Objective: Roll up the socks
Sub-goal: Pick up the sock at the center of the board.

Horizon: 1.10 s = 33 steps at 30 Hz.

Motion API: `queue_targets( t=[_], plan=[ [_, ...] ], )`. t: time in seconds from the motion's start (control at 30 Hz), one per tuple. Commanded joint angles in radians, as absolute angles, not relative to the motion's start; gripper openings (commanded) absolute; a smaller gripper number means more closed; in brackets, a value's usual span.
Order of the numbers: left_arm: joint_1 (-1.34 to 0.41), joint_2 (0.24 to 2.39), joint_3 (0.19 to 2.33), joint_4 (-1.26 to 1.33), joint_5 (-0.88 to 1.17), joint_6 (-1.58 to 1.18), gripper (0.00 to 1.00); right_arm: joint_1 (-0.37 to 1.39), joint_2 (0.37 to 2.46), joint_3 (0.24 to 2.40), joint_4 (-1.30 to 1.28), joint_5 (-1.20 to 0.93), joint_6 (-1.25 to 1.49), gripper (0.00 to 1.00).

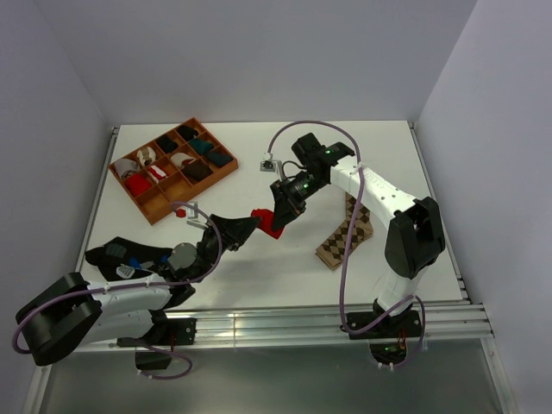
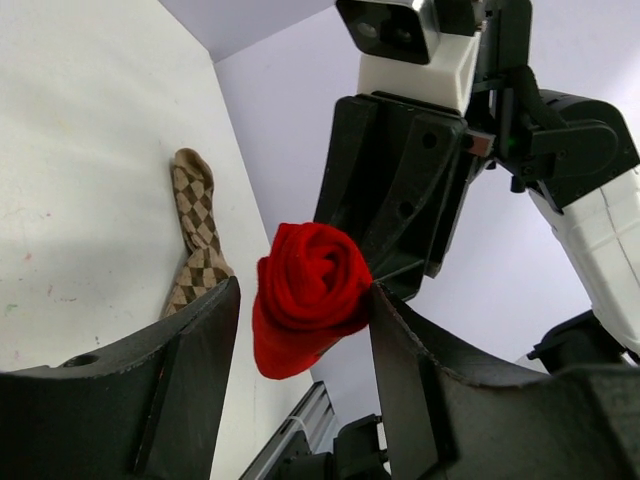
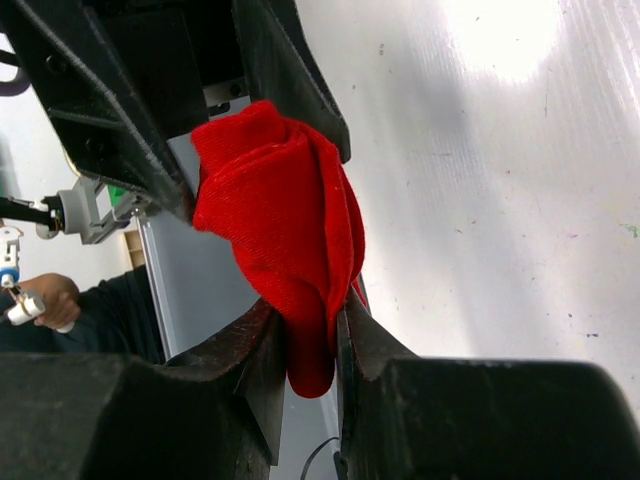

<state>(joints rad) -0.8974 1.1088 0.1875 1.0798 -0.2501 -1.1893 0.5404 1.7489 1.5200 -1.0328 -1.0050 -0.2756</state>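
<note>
The right gripper (image 3: 308, 335) pinches the rolled red sock (image 3: 280, 220); the left gripper (image 2: 305, 292) gapes around it (middle of the tabletop (image 1: 259, 164)). The argyle sock (image 1: 349, 233) lies right of the middle.

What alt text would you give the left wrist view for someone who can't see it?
A rolled red sock sits between the parted fingers of the left end effector, pinched from beyond by the right end effector. To the left, a tan-and-brown argyle sock lies flat on the white table.
</note>
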Motion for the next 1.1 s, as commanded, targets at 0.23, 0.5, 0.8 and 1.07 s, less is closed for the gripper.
queue_targets(
  t=[0.23,0.5,0.8,1.07],
  plan=[
    [-0.925,1.123,0.193,1.220,-0.213,-1.167,0.62,0.535,1.720,1.545,-0.996,-1.019,-0.256,0.00],
    [-0.928,1.147,0.239,1.143,-0.229,-1.157,0.60,0.535,1.717,1.546,-1.014,-1.026,-0.272,0.00],
    [-0.927,1.190,0.290,1.117,-0.227,-1.161,0.39,0.537,1.710,1.542,-1.017,-1.020,-0.281,0.00],
    [-0.919,1.212,0.294,1.112,-0.221,-1.181,0.00,0.537,1.700,1.529,-1.028,-0.997,-0.302,0.00]
  ],
)
